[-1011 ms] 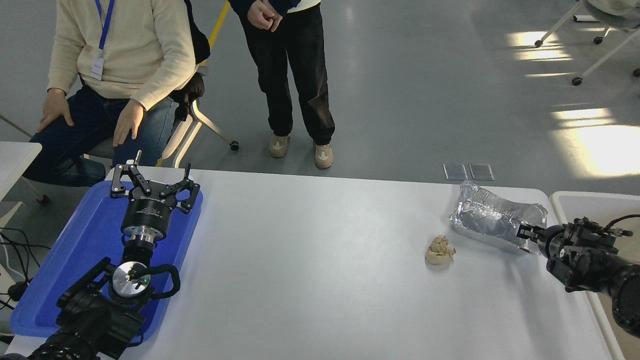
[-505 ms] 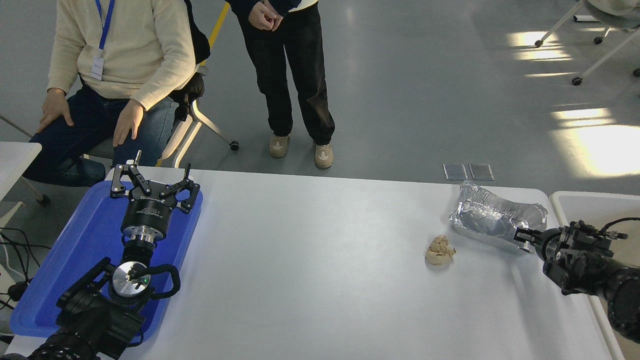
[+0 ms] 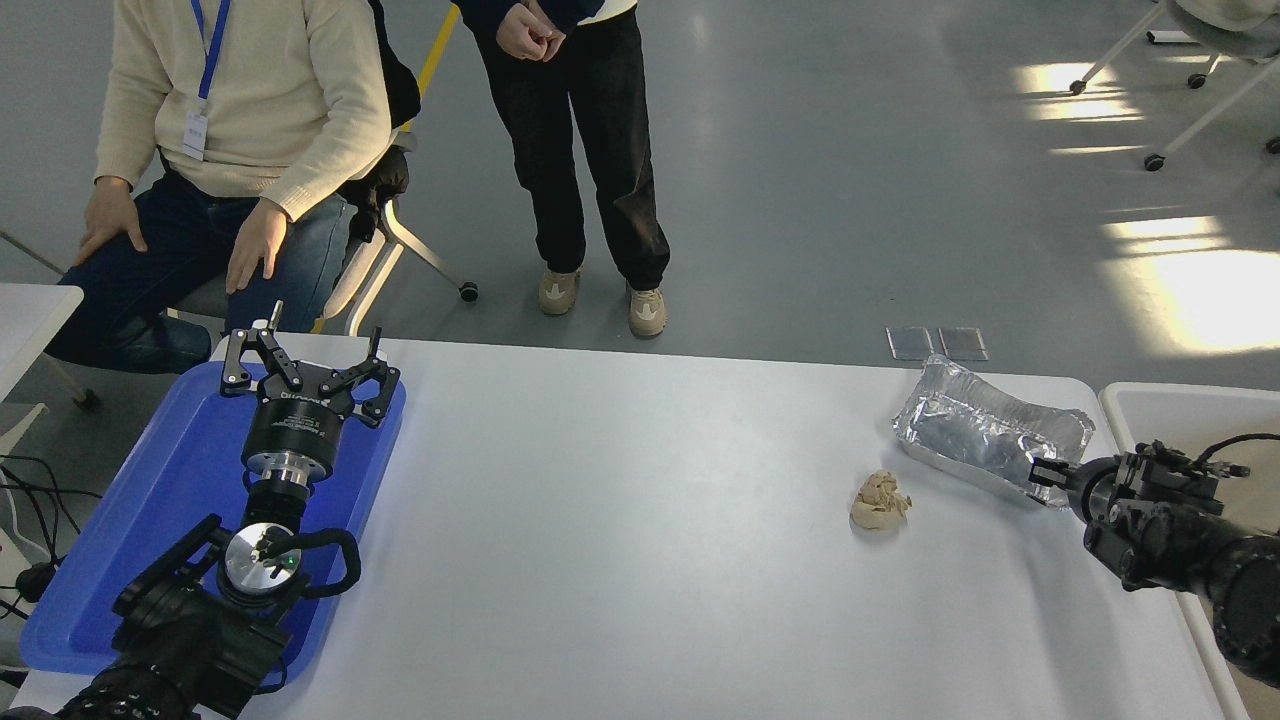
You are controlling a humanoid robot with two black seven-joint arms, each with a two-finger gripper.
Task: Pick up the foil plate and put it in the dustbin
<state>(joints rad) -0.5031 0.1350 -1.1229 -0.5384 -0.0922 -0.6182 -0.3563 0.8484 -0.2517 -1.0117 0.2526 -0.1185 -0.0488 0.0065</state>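
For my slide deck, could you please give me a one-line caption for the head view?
Right gripper grips the foil plate at its near corner beside the dustbin; left gripper parked.

One foil plate [image 3: 990, 432], one beige paper wad [image 3: 880, 500], one blue tray [image 3: 160, 520] and one dustbin [image 3: 1130, 420] at a single white bench [image 3: 620, 540]; two pincers, left [image 3: 305, 372] and right [image 3: 1045, 478]; two people [image 3: 240, 120] [image 3: 580, 150] beyond.

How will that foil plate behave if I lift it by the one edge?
The foil plate looks thin and wrinkled, so it is probably light and may bend or crumple at the right gripper. Held at one corner, it will likely sag or tilt. Its shiny surface might slip.
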